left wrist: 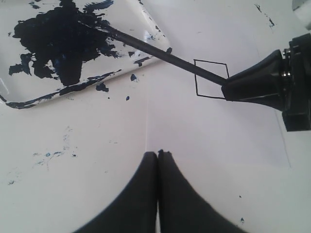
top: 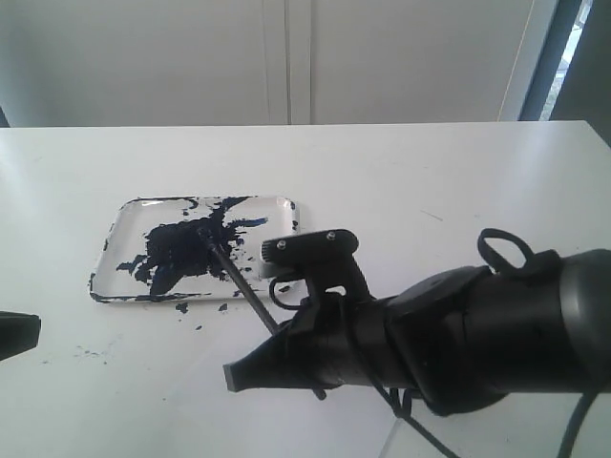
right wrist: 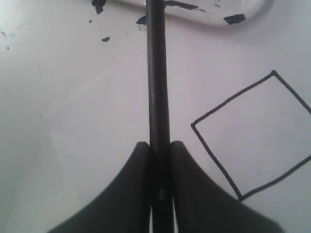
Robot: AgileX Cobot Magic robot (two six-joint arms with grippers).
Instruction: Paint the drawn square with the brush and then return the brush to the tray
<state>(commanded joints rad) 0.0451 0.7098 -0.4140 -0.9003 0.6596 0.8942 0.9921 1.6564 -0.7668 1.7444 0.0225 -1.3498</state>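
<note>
the right pincer (right wrist: pixel 158 145) clamps the brush (right wrist: pixel 156 73) handle, tip resting in navy paint (top: pixel 177 248) on the tray (top: pixel 279 212), likely loading for the blank drawn square (right wrist: pixel 252 136); the left pincer (left wrist: pixel 158 154) sits closed, idle.

Brush (top: pixel 239 277) slants from tray (top: pixel 122 229) centre to right gripper (top: pixel 235 374), barring the tray's near-right corner. Right arm (top: pixel 458 334) bulks past that. Shaft crosses over square (right wrist: pixel 252 136). Table (top: pixel 430 172) left of and behind tray open.
</note>
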